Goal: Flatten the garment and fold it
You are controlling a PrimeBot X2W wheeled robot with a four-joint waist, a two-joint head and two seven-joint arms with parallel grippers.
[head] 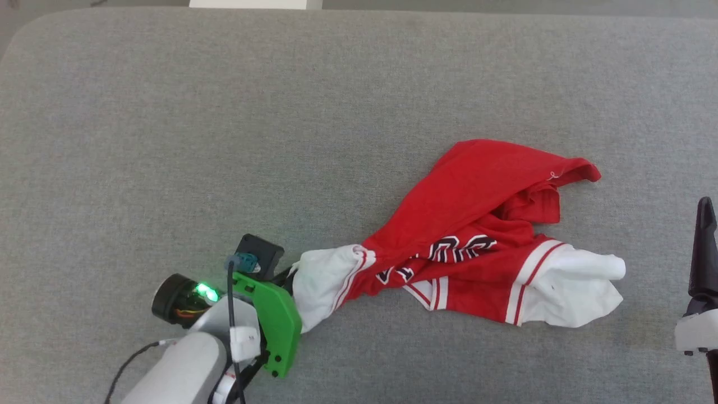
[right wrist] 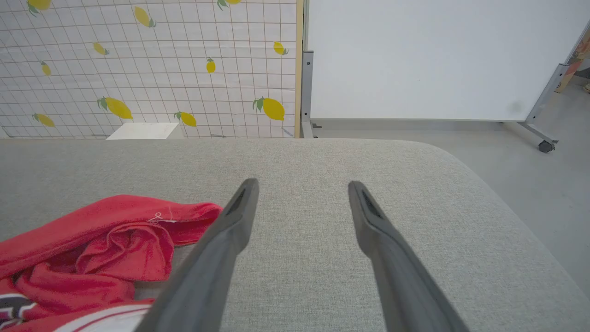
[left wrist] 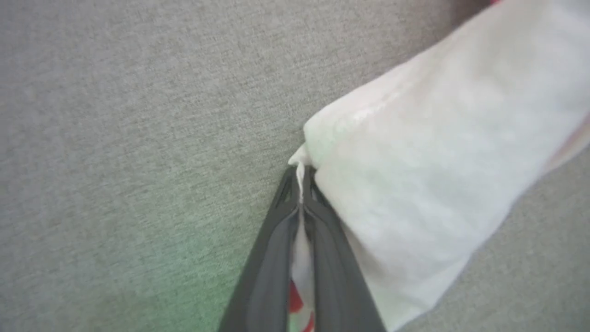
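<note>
The garment (head: 471, 224), a red tee with white sleeves and striped trim, lies crumpled on the grey padded surface (head: 224, 140), right of centre. Part of its black print shows among the folds. My left gripper (head: 290, 276) is at the end of the garment's left white sleeve (head: 322, 280). In the left wrist view its two dark fingers (left wrist: 272, 258) are pressed together with white sleeve cloth (left wrist: 438, 175) pinched between them. My right gripper (right wrist: 302, 186) hovers open over bare surface, to the right of the garment (right wrist: 106, 240), holding nothing; one finger (head: 704, 252) shows at the head view's right edge.
The grey surface has rounded corners, with its right edge (right wrist: 507, 203) falling to a grey floor. Beyond the far edge stand a lemon-patterned wall (right wrist: 138, 69) and a white board on wheels (right wrist: 438, 60). Wide bare surface lies left of and beyond the garment.
</note>
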